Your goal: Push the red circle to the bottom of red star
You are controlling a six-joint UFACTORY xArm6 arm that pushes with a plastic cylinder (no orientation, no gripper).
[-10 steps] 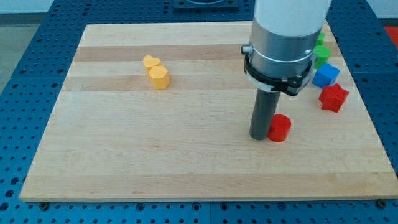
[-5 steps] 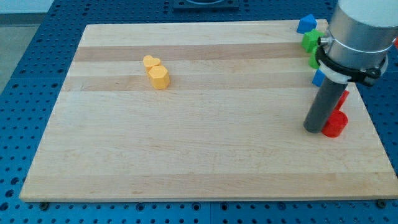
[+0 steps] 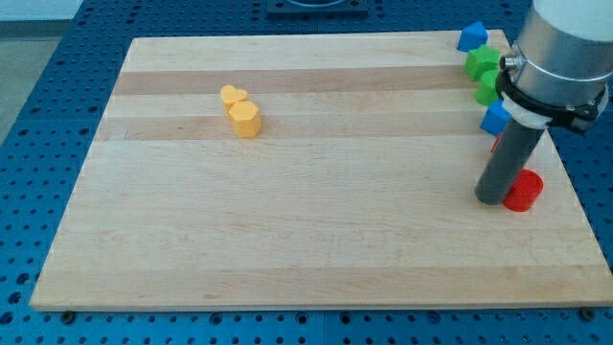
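Note:
The red circle (image 3: 524,191) lies near the board's right edge, low in the view's right half. My tip (image 3: 489,199) touches its left side. The red star is almost wholly hidden behind the rod; only a sliver shows at the rod's left edge (image 3: 494,146), just above the red circle.
A blue cube (image 3: 494,119) sits partly behind the rod. Two green blocks (image 3: 485,63) (image 3: 488,86) and a blue block (image 3: 470,37) stand at the top right corner. Two yellow blocks (image 3: 233,95) (image 3: 245,119) sit touching at the upper left. The wooden board (image 3: 287,211) ends just right of the red circle.
My tip has pushed the red circle to the view's right, from mid-board to below the red star near the right edge. The arm now covers the red star.

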